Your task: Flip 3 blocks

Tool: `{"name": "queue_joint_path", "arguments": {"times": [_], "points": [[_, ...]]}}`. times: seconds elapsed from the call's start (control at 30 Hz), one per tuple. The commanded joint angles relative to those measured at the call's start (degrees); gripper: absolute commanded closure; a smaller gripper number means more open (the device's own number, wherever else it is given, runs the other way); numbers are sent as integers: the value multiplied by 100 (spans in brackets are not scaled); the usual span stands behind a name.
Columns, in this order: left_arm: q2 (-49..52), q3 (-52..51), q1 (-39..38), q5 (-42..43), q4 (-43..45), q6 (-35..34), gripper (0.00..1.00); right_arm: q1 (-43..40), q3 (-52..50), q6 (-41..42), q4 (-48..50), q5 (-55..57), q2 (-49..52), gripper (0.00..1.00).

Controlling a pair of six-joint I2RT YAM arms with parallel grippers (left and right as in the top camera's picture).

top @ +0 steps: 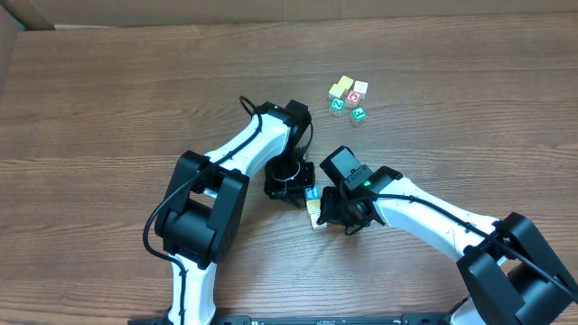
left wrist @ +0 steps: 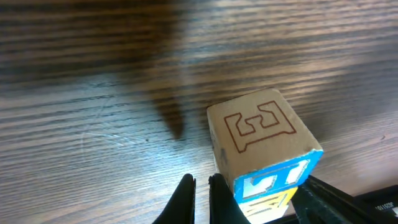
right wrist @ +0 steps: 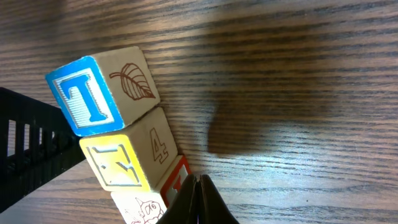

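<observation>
My left tool [left wrist: 200, 194] was pinched shut on nothing. Its two dark fingertips [left wrist: 185, 198] all but met just beside the small wooden cube with the blue letter face [left wrist: 264, 134], which showed an outlined E on one plain side in the left wrist view. My right tool [right wrist: 198, 198] was also closed tight and empty, its tip just beside the cream-white wooden cube [right wrist: 134, 208], which had a red-edged side.

The three cubes lay in a short row on the brown wood-grain bench [top: 108, 108], each touching the next. First came the blue-faced one, showing a T and a leaf drawing to the right wrist camera. Next was the pale yellow wooden cube [right wrist: 124, 158] bearing a 4, and last the cream one. From overhead the row sat between my two tools, the left tool on one side and the right tool on the other.

Well apart, further up the bench, a loose cluster of six small cubes [top: 349, 99] with yellow, red and green faces rested together.
</observation>
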Motion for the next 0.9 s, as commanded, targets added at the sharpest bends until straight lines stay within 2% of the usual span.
{"name": "queue_joint_path", "arguments": {"times": [0.0,0.87], "points": [[-24,-44,-20,151,33,85,96,22,76,-4,9,61,48,96],[-24,-44,-20,195,173,83,96,-42,76,-2,-42,275,48,95]]}}
